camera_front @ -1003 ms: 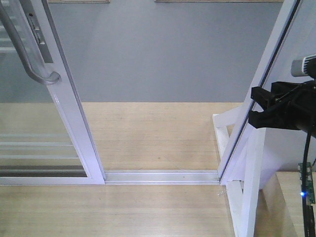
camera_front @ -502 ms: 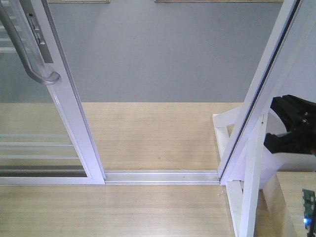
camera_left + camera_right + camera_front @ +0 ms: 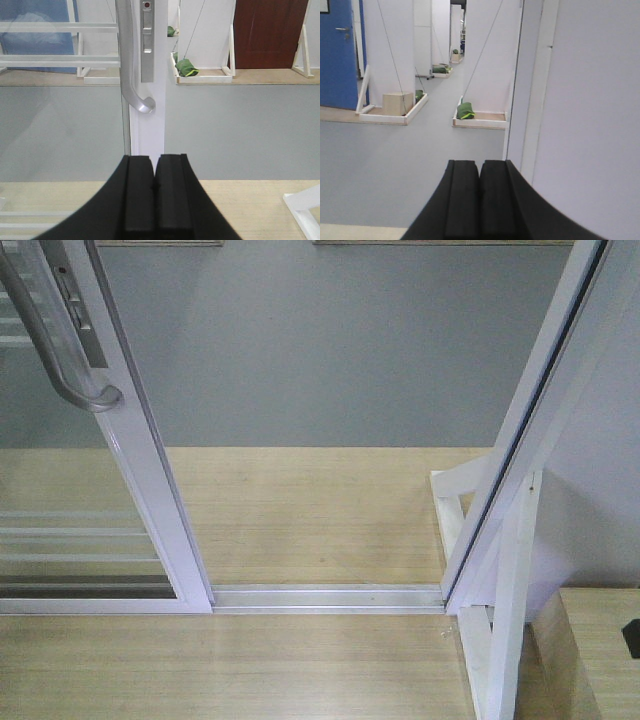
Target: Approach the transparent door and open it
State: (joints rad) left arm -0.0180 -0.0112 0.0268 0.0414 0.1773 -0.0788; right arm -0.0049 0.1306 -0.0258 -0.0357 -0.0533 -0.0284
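the transparent door (image 3: 130, 455) stands slid to the left, its curved pull handle (image 3: 131, 75) dead ahead of the left gripper (image 3: 154, 192), pads pressed together; right gripper (image 3: 480, 197) likewise closed. widening the gap calls for hooking behind the handle, pushing leftward along the floor track (image 3: 325, 597)

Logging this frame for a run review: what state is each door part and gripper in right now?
transparent door: slid left, doorway gap open down to the floor track.
pull handle: free, nothing gripping it.
left gripper: shut, empty, facing the door stile below the handle.
right gripper: shut, empty, pointed through the opening beside the white frame.
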